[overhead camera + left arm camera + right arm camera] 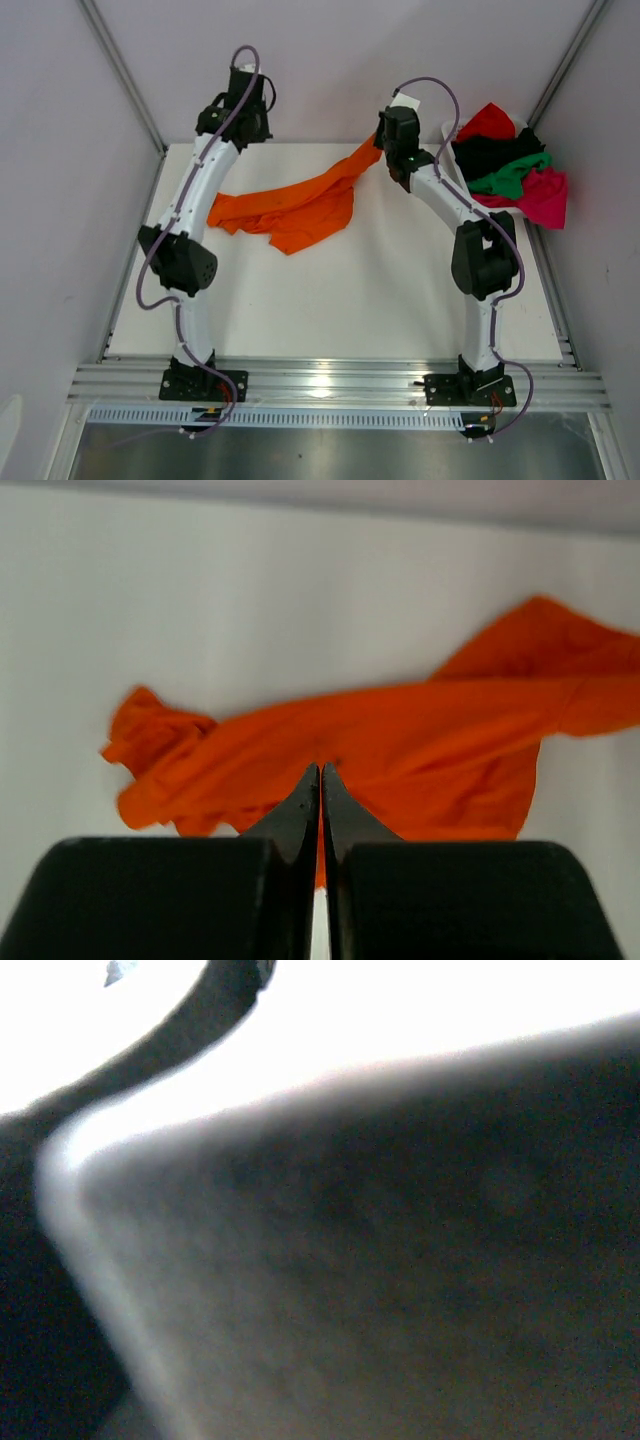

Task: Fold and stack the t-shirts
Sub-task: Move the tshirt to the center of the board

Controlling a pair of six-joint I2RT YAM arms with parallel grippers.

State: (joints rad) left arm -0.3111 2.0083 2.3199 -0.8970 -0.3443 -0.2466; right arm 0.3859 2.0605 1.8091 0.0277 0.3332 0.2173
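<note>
A bright orange t-shirt (300, 205) lies crumpled across the back of the white table (330, 300). One end of it rises toward my right gripper (384, 150), which is shut on that raised end. The right wrist view is only a dark blur, and no fingers show in it. My left gripper (258, 122) hangs above the table's back left. In its wrist view the left gripper (320, 768) is shut with nothing between the fingers, and the orange t-shirt (400, 740) lies below it. Red (487, 120), black (488, 152), green (515, 172) and magenta-pink (545, 195) t-shirts are heaped at the back right.
The heap of shirts rests in a white basket (448, 129) at the table's back right corner, mostly hidden by the cloth. Metal frame posts (120, 70) run up the back corners. An aluminium rail (330, 380) carries both arm bases at the near edge.
</note>
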